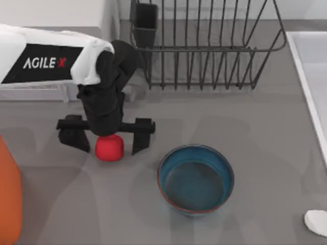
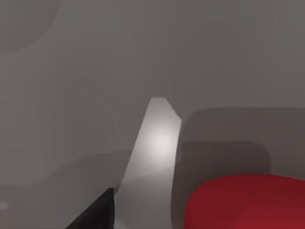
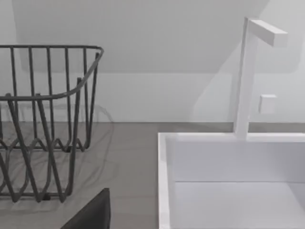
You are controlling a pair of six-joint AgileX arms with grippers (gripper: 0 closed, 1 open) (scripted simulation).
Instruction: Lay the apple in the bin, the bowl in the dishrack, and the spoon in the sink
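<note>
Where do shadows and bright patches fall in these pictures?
Top view: the left tool, fingers spread, throws soft grey shadows on the table around the apple. Left wrist view: a pale lit wedge sits between shadows beside the apple. Right wrist view: the dishrack casts faint lines behind it.

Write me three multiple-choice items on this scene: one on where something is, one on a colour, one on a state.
1. Where is the apple?
A. In the bin
B. On the table between the jaws of the left gripper
C. Inside the bowl

2. What colour is the inside of the bowl?
A. Teal-blue
B. Yellow
C. White

3. What does the dishrack hold?
A. The bowl
B. The apple
C. Neither

Answers:
1. B: the top view shows the red ball on the grey table, a dark jaw on each side.
2. A: its hollow is teal-blue, with a reddish-brown outer rim.
3. C: bowl and apple both sit on the table in front of it.
</note>
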